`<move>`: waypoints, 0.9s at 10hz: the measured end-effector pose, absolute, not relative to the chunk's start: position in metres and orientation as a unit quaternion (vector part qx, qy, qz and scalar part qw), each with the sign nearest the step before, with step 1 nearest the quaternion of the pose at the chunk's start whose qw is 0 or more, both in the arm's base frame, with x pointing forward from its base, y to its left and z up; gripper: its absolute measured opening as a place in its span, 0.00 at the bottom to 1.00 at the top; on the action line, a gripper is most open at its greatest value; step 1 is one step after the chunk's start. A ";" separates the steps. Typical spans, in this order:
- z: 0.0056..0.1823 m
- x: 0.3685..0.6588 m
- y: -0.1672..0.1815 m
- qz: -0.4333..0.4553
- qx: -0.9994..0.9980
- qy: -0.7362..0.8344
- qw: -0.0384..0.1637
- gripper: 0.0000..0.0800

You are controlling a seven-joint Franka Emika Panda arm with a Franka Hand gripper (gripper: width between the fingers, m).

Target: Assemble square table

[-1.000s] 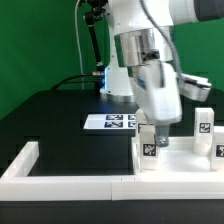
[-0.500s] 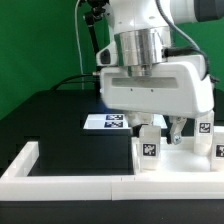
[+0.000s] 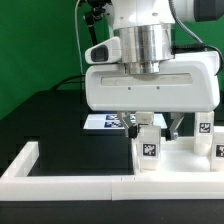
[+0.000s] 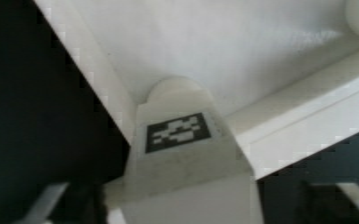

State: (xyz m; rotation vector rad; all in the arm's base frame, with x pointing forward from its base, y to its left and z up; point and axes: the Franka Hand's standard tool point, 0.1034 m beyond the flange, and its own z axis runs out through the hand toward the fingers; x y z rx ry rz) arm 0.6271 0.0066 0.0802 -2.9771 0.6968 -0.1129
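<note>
While my gripper (image 3: pixel 150 122) hangs over the leg (image 3: pixel 149 143) standing on the square panel (image 3: pixel 182 159) near the counter's front edge, I judge a grasp is next; its fingers straddle the leg, grip unclear. Other legs (image 3: pixel 203 127), the border wall (image 3: pixel 70 182) and the marker board (image 3: pixel 104 122) crowd close

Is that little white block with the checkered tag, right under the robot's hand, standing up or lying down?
Standing up. In the exterior view the leg rises vertically from the square panel, tag facing the camera, below the gripper.
</note>
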 end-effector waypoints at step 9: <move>0.077 0.623 0.007 0.002 -0.705 0.705 0.084 0.37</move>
